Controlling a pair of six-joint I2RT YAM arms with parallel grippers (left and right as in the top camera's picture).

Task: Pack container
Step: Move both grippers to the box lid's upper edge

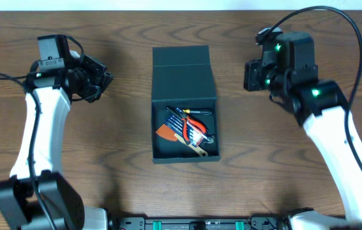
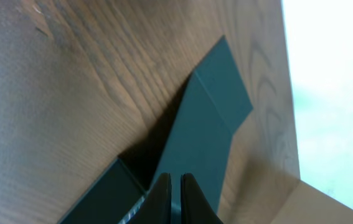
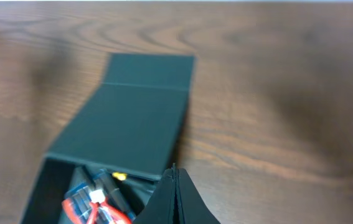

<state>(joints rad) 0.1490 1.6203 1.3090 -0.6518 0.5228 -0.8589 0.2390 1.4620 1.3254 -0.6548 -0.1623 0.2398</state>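
Note:
The dark teal-black container (image 1: 156, 131) stands open at the table's middle, its flap lid (image 1: 182, 76) leaning toward the back. Inside lie red-handled pliers (image 1: 192, 126), blue-handled tools and an orange piece (image 1: 164, 133). My left gripper (image 1: 106, 80) hovers left of the lid, fingers nearly together and empty; the left wrist view shows them (image 2: 175, 182) before the lid (image 2: 207, 124). My right gripper (image 1: 249, 75) hovers right of the lid, shut and empty; in the right wrist view it (image 3: 175, 172) sits by the container's corner, with the lid (image 3: 132, 124) and tools (image 3: 95, 202) visible.
The container sits on a dark wood table (image 1: 104, 160). A pale wall and a cardboard-coloured surface (image 2: 325, 205) lie beyond the table's far edge in the left wrist view. Black cables trail from both arms.

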